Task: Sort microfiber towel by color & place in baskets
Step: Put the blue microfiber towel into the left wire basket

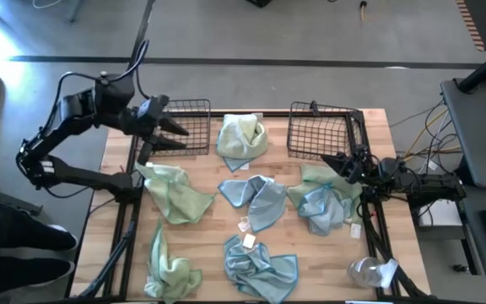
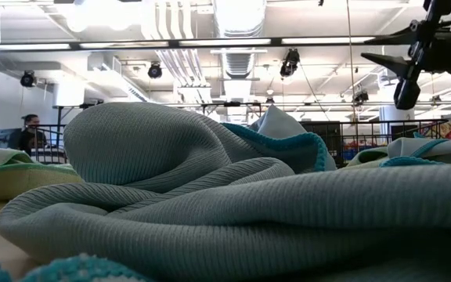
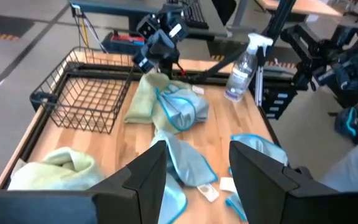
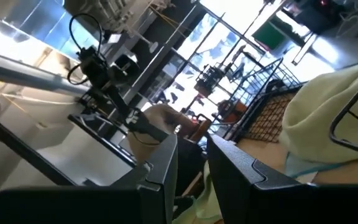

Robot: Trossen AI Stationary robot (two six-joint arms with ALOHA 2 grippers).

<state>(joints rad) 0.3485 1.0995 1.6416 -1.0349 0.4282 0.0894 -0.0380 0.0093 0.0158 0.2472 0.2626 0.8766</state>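
Several microfiber towels lie crumpled on the wooden table. Pale green ones lie between the baskets [image 1: 241, 139], at the left [image 1: 175, 192] and at the near left [image 1: 171, 270]. Light blue ones lie in the middle [image 1: 256, 198] and near the front edge [image 1: 260, 266]. A blue and a green one are heaped at the right [image 1: 319, 203]. Two black wire baskets stand along the far edge, left [image 1: 188, 114] and right [image 1: 323, 131]. My left gripper [image 1: 171, 135] hangs open, raised in front of the left basket, holding nothing. My right gripper [image 1: 334, 162] is open beside the right heap, a narrow empty gap [image 4: 191, 168] between its fingers.
A clear spray bottle [image 1: 369, 272] lies at the table's near right corner. Small white tags [image 1: 247, 224] lie beside the blue towels. Black frame bars [image 1: 125, 228] run along the table's left and right edges. Cables and a desk [image 1: 479, 127] stand beyond the right edge.
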